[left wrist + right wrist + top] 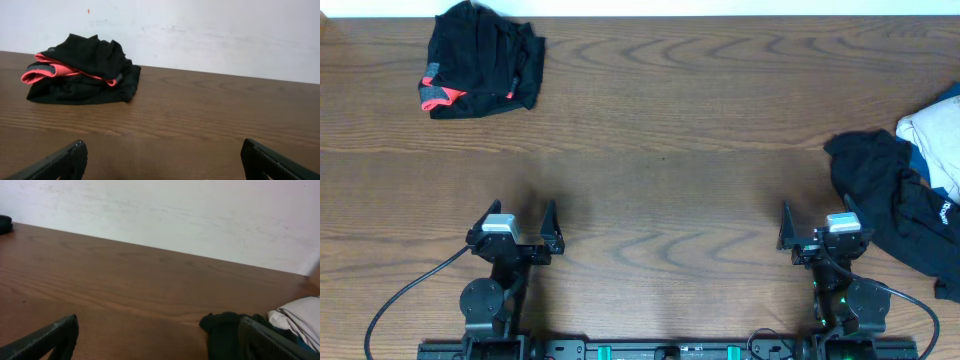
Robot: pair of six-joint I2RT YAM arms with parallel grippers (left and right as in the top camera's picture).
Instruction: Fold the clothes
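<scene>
A black garment with a coral-red band lies bunched at the table's far left; it also shows in the left wrist view. A pile of clothes sits at the right edge: a loose black piece with white and blue pieces behind it. The black piece shows in the right wrist view. My left gripper is open and empty near the front edge. My right gripper is open and empty, just left of the black piece.
The brown wooden table spans the whole view. A white wall stands behind its far edge. Black cables run from both grippers toward the front edge.
</scene>
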